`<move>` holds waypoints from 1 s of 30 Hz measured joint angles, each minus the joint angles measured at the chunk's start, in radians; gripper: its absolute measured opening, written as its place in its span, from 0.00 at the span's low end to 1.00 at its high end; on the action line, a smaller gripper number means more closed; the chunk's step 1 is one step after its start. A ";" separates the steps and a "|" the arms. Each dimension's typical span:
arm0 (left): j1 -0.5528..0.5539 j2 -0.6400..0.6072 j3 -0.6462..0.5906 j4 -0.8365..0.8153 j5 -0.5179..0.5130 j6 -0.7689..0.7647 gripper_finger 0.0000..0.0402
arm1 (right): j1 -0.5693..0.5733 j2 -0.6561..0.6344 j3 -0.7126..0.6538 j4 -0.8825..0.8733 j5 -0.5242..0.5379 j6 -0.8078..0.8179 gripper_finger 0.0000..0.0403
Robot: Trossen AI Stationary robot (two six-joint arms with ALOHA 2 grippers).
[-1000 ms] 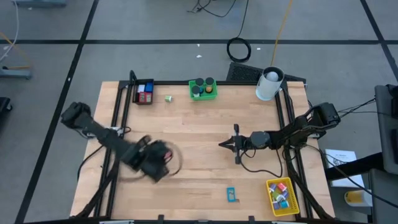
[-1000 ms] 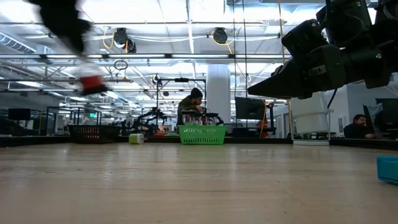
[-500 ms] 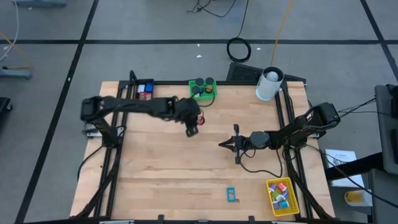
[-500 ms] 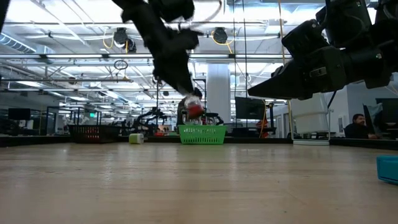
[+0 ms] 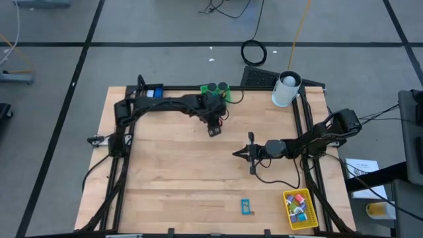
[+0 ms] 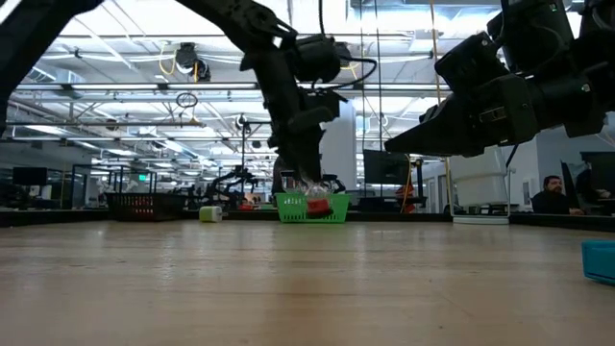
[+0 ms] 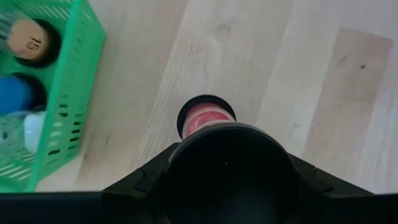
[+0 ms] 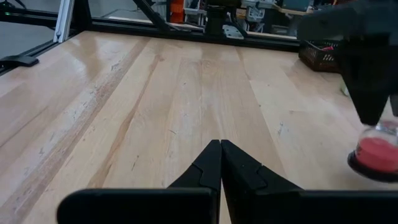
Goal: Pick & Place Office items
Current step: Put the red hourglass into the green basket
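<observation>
My left gripper [image 5: 215, 127] reaches across the far middle of the table, just in front of the green bin [image 5: 215, 94], and is shut on a small clear jar with red contents and a black lid [image 7: 206, 117]. The low view shows the jar [image 6: 317, 204] below the fingers, in front of the bin [image 6: 312, 209]. My right gripper [image 5: 235, 153] waits shut, right of centre, pointing toward the table's left with nothing in it. A cyan clip [image 5: 246, 206] lies flat near the front edge. My left gripper holds the jar by its upper part [image 8: 380, 132], between its two fingers [image 8: 372, 102]. The fingers come from above, slanting down. The jar hangs below them, red contents and black lid lowest [image 8: 375, 157], low over the wood and seemingly clear of it.
The green bin holds small jars with black lids. A black bin [image 5: 153, 92] stands at the far left, a yellow bin [image 5: 299, 206] with several small items at the near right, and a white cylinder [image 5: 286, 89] at the far right. A small green item [image 6: 210, 213] lies near the far edge.
My left gripper has swept from the near left of the table toward the far edge and to the right, up to the green bin, carrying the jar. It has turned about and sunk lower. The sweep has slowed over the last half second.
</observation>
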 joint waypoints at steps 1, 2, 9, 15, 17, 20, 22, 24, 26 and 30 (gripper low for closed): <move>0.002 0.014 0.016 -0.011 -0.001 0.005 0.50 | 0.000 0.000 0.000 -0.001 0.000 0.000 0.00; 0.005 0.026 0.029 -0.019 -0.001 0.008 0.50 | 0.000 0.000 0.000 -0.002 0.000 0.000 0.00; 0.011 0.039 0.050 -0.016 0.000 0.000 0.56 | 0.000 0.000 0.000 -0.002 0.000 0.000 0.00; 0.010 0.039 0.050 -0.014 -0.001 0.001 0.67 | 0.000 0.000 0.000 -0.002 0.000 0.001 0.00; 0.010 0.039 0.050 -0.008 -0.002 0.005 0.66 | 0.000 0.000 0.000 -0.002 0.000 0.001 0.00; 0.013 0.037 0.050 -0.004 -0.002 0.014 0.63 | 0.000 0.000 0.000 -0.002 0.000 0.001 0.00; 0.015 0.028 0.050 -0.006 -0.002 0.023 0.60 | 0.000 0.000 0.000 -0.001 0.000 0.001 0.00; 0.015 0.014 0.050 -0.009 -0.002 0.028 0.59 | 0.000 0.000 0.000 -0.002 0.000 0.001 0.00; 0.015 -0.007 0.049 -0.021 -0.002 0.029 0.59 | 0.000 0.000 0.000 -0.002 0.000 0.000 0.00; 0.013 -0.077 0.049 -0.045 -0.008 0.048 0.63 | 0.000 0.000 0.000 -0.008 0.000 0.000 0.00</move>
